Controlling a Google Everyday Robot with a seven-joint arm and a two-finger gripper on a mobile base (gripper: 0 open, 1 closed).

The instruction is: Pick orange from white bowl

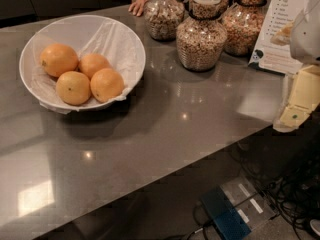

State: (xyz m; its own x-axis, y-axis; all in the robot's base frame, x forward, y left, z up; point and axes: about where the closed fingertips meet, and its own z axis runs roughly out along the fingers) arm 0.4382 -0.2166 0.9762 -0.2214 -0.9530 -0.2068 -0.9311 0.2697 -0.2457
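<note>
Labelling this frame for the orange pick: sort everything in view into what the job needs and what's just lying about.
Job: four near-identical oranges, any one; white bowl holding them; gripper, at the right edge, far from the bowl.

Lying about: three cereal jars; printed card; a person's hand at the far edge; blue box and cables on the floor.

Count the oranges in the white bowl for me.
4, all in the white bowl: one orange back left, one back centre, one front left, one front right. More could hide beneath. The gripper is at the picture's right edge, well apart from the bowl.
</note>
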